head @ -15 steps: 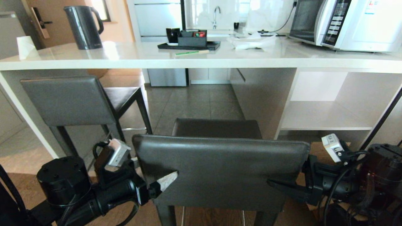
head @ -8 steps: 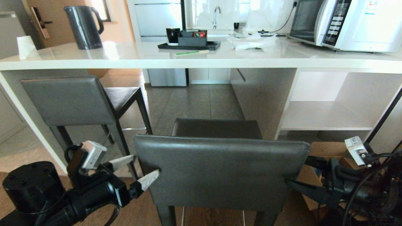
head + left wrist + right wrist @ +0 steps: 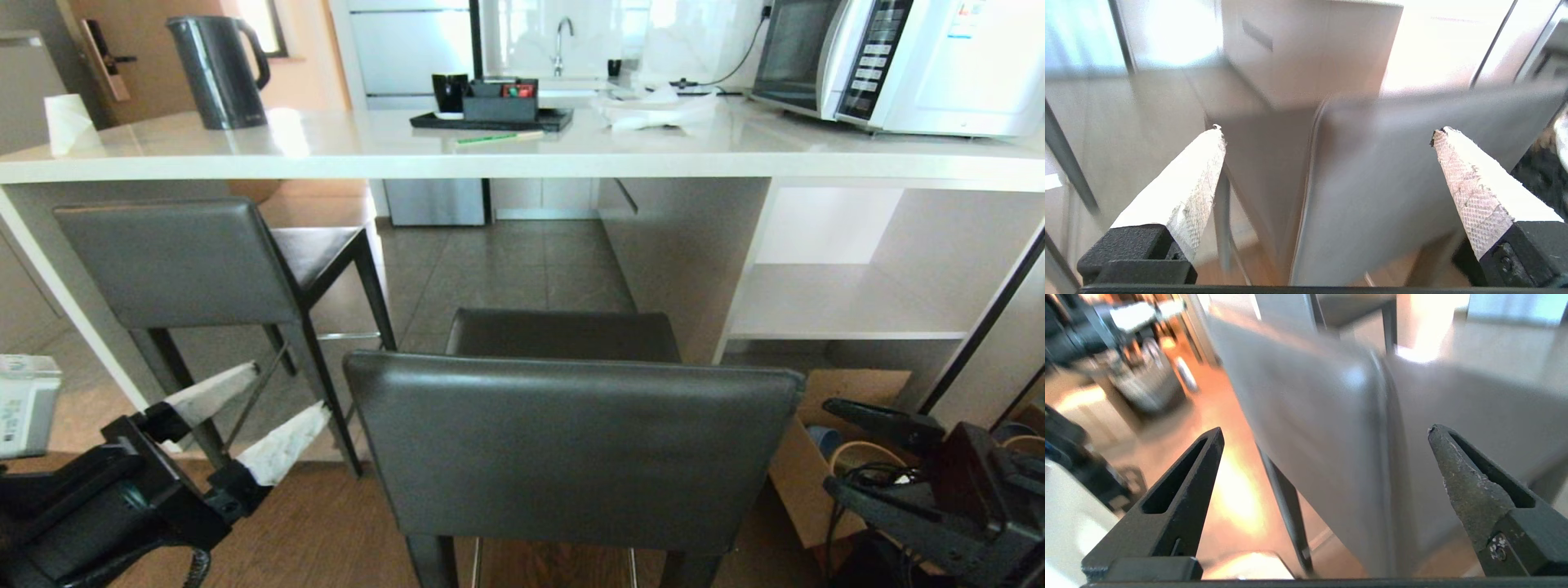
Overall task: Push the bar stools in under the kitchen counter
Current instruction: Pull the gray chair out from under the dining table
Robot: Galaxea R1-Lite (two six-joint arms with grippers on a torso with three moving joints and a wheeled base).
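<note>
- My left claw [image 3: 245, 416] stands wide, empty, beside the near stool [image 3: 571, 449], clear of its backrest.
- My right claw [image 3: 849, 449] also gapes wide, holding nothing.
- That stool sits short of the desk [image 3: 522, 155]; the far stool [image 3: 204, 261] is partly under, so I judge pushing remains.

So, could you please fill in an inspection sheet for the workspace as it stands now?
Surface: kitchen counter, white and glossy.
Job's things: near bar stool stands short of the counter; far bar stool at its left end, seat under the top.
Clutter: kettle, black tray, microwave, white paper roll.
Hands: left hand open, clear of the near stool's left edge; right hand open, clear of its right edge.
Cables: black lead by the right hand.
Surroundings: cardboard box on the floor, open shelf, sink tap behind.
</note>
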